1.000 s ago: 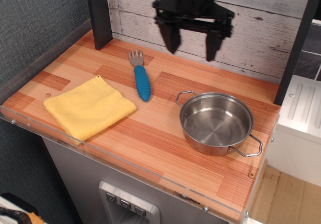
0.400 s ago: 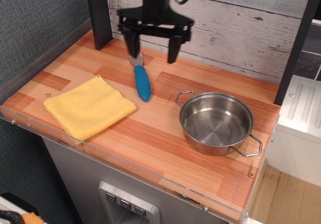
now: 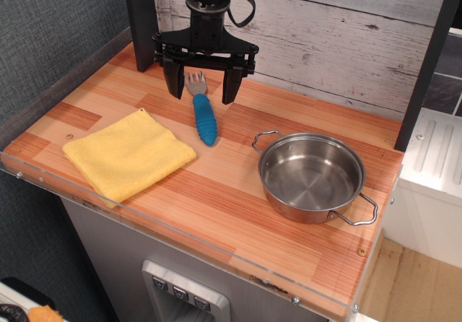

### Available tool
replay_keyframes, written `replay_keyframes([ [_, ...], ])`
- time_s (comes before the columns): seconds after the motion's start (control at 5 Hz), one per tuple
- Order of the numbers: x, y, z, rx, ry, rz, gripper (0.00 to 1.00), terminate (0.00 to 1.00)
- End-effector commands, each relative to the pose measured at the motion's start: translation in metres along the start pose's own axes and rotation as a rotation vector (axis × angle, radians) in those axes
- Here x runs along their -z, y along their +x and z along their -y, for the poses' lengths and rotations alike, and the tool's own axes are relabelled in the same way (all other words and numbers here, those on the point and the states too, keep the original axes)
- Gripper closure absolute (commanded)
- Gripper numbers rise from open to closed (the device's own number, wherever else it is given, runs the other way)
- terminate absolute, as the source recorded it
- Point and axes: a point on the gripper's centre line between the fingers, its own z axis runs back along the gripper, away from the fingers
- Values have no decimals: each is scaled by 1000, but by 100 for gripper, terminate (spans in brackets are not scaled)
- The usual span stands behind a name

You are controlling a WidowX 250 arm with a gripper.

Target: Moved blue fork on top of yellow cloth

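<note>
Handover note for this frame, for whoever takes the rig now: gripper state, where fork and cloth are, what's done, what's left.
Gripper: open, empty, fingers either side of the fork's tined end.
Blue fork: flat on the wooden counter, tines toward the back wall, apart from the cloth.
Yellow cloth: front left of the counter, nothing on it.
Done: nothing grasped or placed.
Left: grasp fork, carry it front-left, set it on the cloth.

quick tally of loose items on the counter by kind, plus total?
Cutlery: 1, a blue-handled fork with a grey metal head
Cloths: 1, a folded fuzzy yellow cloth
Cookware: 1, a round stainless steel pot with two handles
Total: 3

The open black gripper above the fork is not counted.
</note>
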Motion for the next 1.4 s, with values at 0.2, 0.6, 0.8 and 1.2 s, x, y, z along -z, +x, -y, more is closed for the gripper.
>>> replay_keyframes([
  [0.2, 17, 27, -4, -135, -84, 96, 0, 0],
  [0.6, 32, 27, -3, -141, -65, 28, 0, 0],
  [0.8, 33, 26, -3, -155, -72, 26, 100, 0],
  [1.2, 28, 25, -5, -168, -83, 14, 100, 0],
])
